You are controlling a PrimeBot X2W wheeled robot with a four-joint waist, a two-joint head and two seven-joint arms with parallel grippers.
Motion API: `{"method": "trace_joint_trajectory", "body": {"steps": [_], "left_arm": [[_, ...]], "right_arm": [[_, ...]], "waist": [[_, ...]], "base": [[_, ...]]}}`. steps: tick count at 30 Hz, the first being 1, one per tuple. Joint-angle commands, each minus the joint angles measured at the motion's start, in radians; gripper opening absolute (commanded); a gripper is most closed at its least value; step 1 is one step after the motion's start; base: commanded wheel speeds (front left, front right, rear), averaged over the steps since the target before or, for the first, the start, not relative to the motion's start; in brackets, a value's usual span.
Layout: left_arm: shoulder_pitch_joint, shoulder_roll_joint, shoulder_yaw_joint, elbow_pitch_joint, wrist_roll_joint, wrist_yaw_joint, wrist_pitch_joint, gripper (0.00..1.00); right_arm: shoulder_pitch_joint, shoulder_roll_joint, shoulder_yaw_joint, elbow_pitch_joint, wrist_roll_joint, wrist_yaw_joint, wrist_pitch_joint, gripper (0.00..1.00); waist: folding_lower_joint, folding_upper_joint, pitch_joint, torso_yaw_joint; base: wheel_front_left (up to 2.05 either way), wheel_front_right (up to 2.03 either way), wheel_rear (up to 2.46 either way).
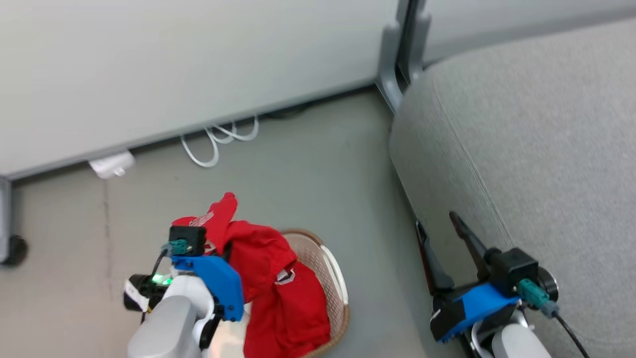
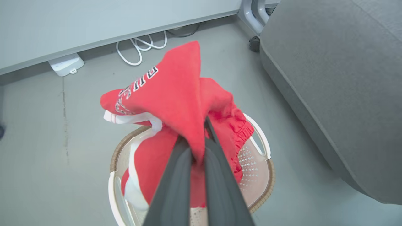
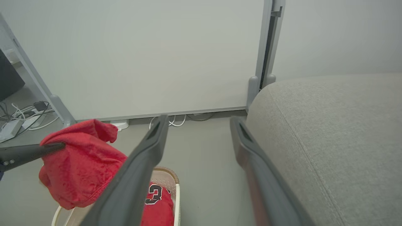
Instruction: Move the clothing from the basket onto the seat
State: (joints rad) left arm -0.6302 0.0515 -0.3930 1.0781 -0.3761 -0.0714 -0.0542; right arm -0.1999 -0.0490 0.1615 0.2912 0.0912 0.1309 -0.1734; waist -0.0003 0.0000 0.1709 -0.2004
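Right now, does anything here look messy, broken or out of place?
Nothing looks broken or spilled. The red clothing hangs bunched from the left gripper above the basket, which is the job under way. The only untidy bit is a white cable looped loose on the floor by the wall.

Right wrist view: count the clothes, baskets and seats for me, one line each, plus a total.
red garments: 2, the lifted garment and the numbered garment lying in the basket
basket: 1
seat: 1
Total: 4
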Motion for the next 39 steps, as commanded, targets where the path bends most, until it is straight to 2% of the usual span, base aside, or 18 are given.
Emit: {"method": "trace_joint_trajectory", "body": {"steps": [1, 4, 10, 20, 28, 39], "left_arm": [[0.004, -0.001, -0.033, -0.029, -0.033, -0.005, 0.001, 0.00], [0.011, 0.000, -0.104, -0.091, -0.105, -0.001, 0.014, 0.00], [-0.033, 0.000, -0.229, -0.210, -0.222, 0.041, 0.025, 0.00], [-0.111, 0.000, -0.386, -0.314, -0.344, 0.095, 0.015, 0.00], [-0.177, 0.000, -0.475, -0.322, -0.419, 0.126, 0.002, 0.00], [-0.219, 0.000, -0.546, -0.291, -0.487, 0.127, -0.029, 0.00]], "right_arm": [[0.033, -0.003, 0.007, -0.009, 0.000, 0.000, 0.013, 1.00], [0.071, -0.002, 0.015, -0.025, 0.004, 0.000, 0.034, 1.00], [0.108, -0.002, 0.044, -0.065, 0.008, 0.000, 0.066, 1.00], [0.125, -0.002, 0.084, -0.096, 0.014, 0.000, 0.095, 1.00], [0.135, -0.002, 0.102, -0.107, 0.022, 0.000, 0.104, 1.00], [0.087, -0.002, 0.121, -0.106, 0.027, 0.000, 0.116, 1.00]], "waist": [[0.0003, 0.0000, -0.114, 0.079], [0.0003, 0.0000, -0.164, 0.101], [0.0003, 0.0000, -0.204, 0.125], [0.0003, 0.0000, -0.233, 0.128], [0.0003, 0.0000, -0.233, 0.115], [0.0003, 0.0000, -0.217, 0.116]], "base": [[0.00, 0.00, 0.00], [0.00, 0.00, 0.00], [0.00, 0.00, 0.00], [0.00, 0.00, 0.00], [0.00, 0.00, 0.00], [0.00, 0.00, 0.00]]}}
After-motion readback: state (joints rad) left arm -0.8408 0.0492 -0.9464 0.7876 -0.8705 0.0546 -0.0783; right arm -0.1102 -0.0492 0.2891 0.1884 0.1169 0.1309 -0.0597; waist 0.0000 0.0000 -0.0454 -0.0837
